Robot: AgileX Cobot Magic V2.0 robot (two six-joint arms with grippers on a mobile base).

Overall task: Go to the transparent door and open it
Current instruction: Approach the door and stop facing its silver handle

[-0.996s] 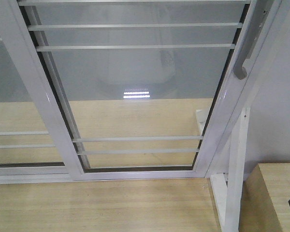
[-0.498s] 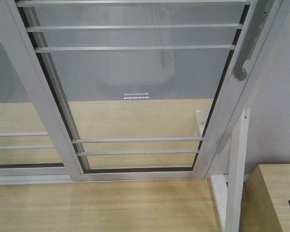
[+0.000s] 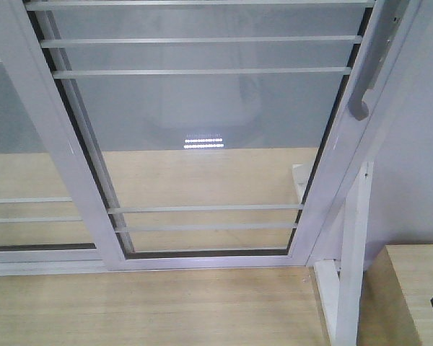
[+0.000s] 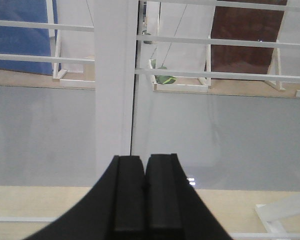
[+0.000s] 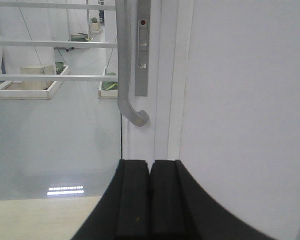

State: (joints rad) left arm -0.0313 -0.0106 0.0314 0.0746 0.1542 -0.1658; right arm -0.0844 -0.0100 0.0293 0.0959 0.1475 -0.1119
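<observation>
Pale wood floor (image 3: 166,310) runs up to a white threshold, with grey flooring beyond the glass. Filling most of the front view is the transparent door (image 3: 202,130), a tall clear pane in a glossy white frame crossed by thin horizontal bars (image 3: 202,72); it appears shut and stands dead ahead of both sets of jaws. Its handleless neighbouring panel (image 3: 14,144) sits off to their left, and a plain white wall (image 5: 245,100) rises ahead and right of the right jaws. A broad white stile (image 4: 115,75) stands straight ahead of the left jaws. The curved silver-grey handle (image 5: 123,65) hangs above and ahead of the right jaws, slightly left of their line, with a narrow lock plate (image 5: 142,55) just beside it. The left gripper (image 4: 144,160) and the right gripper (image 5: 150,164) both have their pads pressed together with nothing between. I judge the door rigid and fairly heavy, probably sliding on a track (the overlapping frames suggest so), its glass fragile and its gloss paint slick, so the handle is the place to hold: the right jaws would have to part, close round the straight shank above the hook and pull steadily.
</observation>
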